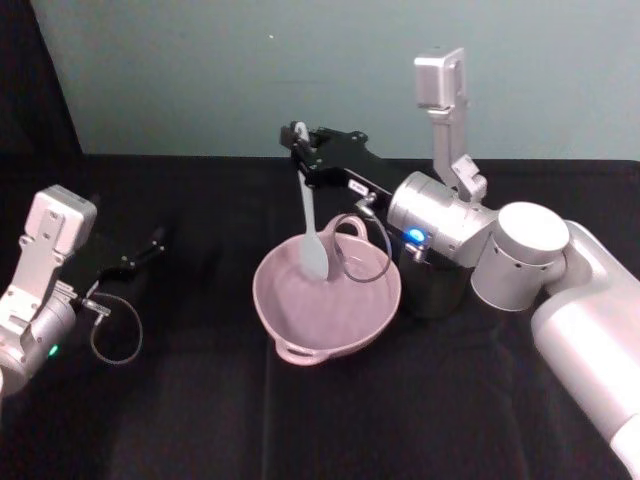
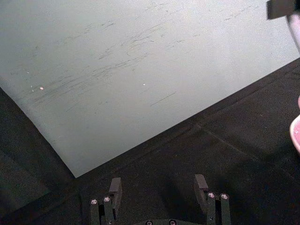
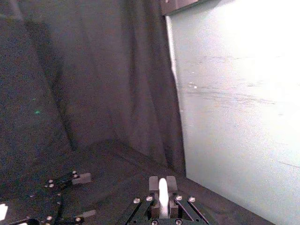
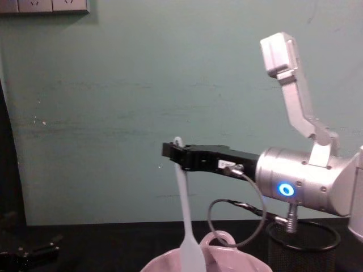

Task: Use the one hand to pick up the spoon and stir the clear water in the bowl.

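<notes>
1 arm at work: the right gripper [image 1: 299,137], fingers clamped on the handle tip of the spoon [image 1: 311,225], hangs it near-vertical, scoop end down inside the pink bowl [image 1: 290,305] directly below. Well to the left, the left gripper [image 1: 152,242] rests spread-fingered on the worktop [image 1: 200,420].

This looks like a robotics lab test station, not a home or kitchen. The counter [image 1: 300,430] is draped wholly in black cloth, and a black curtain [image 3: 103,79] hangs at one side. Behind stands a plain, scuffed pale-green wall [image 4: 113,113] with white sockets [image 4: 45,5] high up. A silver robot arm [image 1: 450,225] with a glowing blue ring [image 4: 286,189] reaches in, and its right pincer [image 1: 298,135] grips a white spoon [image 1: 310,225] over a pink bowl [image 1: 275,300].
</notes>
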`<move>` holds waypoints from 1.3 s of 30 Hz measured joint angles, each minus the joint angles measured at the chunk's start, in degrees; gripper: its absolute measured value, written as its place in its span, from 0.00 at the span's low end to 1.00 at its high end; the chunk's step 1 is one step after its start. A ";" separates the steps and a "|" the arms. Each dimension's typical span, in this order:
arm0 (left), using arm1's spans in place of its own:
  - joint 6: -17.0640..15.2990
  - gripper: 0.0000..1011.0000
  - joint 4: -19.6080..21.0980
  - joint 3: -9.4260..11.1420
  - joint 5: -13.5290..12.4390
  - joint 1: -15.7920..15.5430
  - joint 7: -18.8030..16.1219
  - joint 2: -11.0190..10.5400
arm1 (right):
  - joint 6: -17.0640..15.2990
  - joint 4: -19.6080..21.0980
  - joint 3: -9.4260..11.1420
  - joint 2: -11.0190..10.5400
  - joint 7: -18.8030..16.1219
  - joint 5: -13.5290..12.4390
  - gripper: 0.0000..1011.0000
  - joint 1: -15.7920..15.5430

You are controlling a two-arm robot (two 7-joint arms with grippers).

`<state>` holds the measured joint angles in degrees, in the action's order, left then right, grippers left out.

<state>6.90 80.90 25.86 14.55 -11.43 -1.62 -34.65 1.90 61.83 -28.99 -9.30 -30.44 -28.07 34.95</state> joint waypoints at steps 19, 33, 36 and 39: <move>0.00 1.00 0.00 0.00 0.00 0.00 0.00 0.00 | -2.52 14.24 3.25 -6.48 3.81 -0.44 0.11 -9.55; 0.00 1.00 0.00 0.00 0.00 0.00 0.00 0.00 | -3.95 18.40 2.65 -7.10 3.90 -1.80 0.11 -12.08; 0.00 1.00 0.00 0.00 0.00 0.00 0.00 0.00 | -3.95 18.49 2.54 -7.15 3.90 -1.94 0.11 -12.12; 0.00 1.00 0.00 0.00 0.00 0.00 0.00 0.00 | -3.92 18.53 2.47 -7.24 3.90 -2.09 0.11 -12.14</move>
<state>6.91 80.90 25.86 14.55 -11.43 -1.62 -34.65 -2.02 80.37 -26.52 -16.54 -26.54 -30.17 22.81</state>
